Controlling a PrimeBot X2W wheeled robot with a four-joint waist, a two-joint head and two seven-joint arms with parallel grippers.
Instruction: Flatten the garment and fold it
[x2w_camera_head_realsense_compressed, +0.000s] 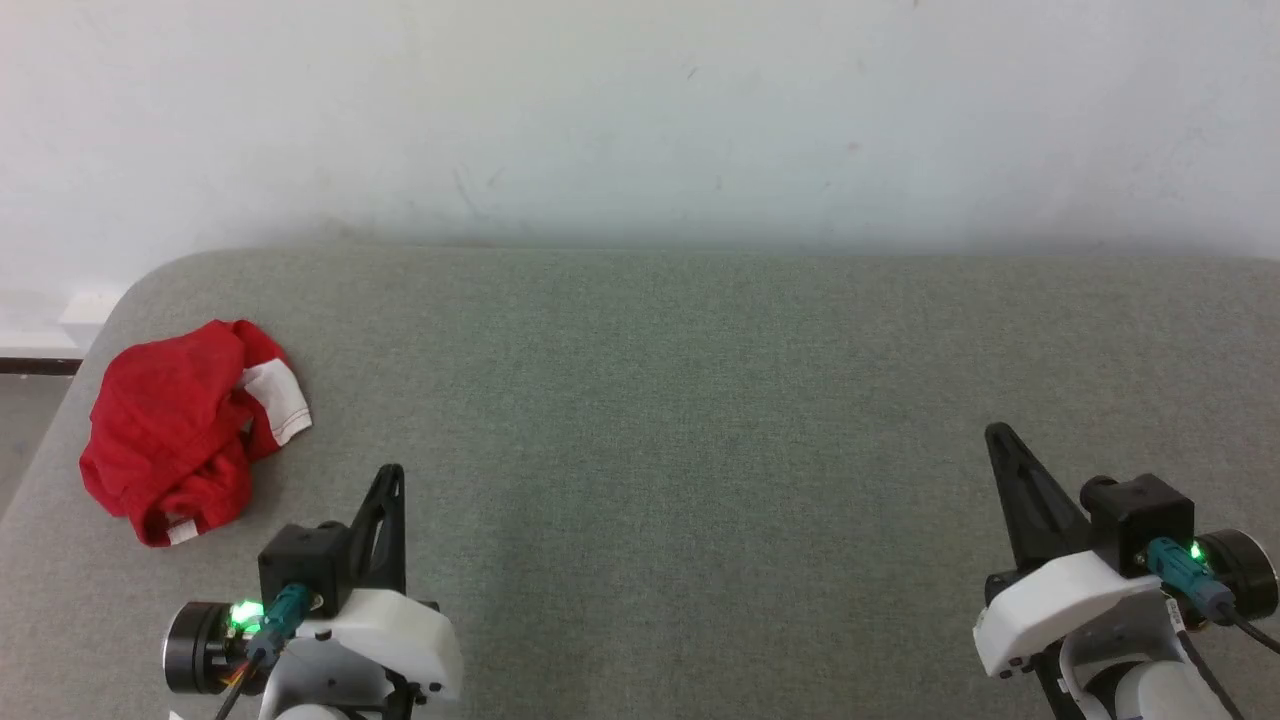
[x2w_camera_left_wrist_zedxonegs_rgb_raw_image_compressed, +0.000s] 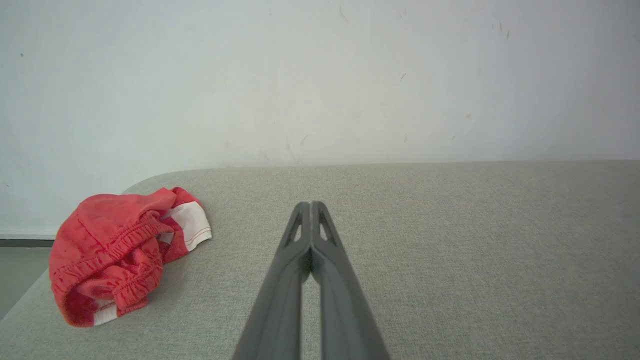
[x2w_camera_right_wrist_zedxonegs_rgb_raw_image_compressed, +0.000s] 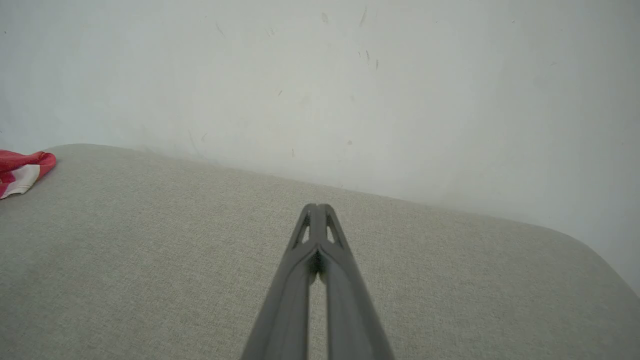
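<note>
While the garment (x2w_camera_head_realsense_compressed: 190, 425) is lying bunched in a red heap at the left end of the surface (x2w_camera_head_realsense_compressed: 650, 400), nothing is being flattened yet. The left gripper (x2w_camera_head_realsense_compressed: 392, 478) is hovering over the surface's near edge, close to the heap, its fingers (x2w_camera_left_wrist_zedxonegs_rgb_raw_image_compressed: 280, 300) pressed together and holding nothing. The right gripper (x2w_camera_head_realsense_compressed: 996, 436) is waiting toward the surface's right end (equally closed, equally empty), probably because the first pick is falling to the left.
</note>
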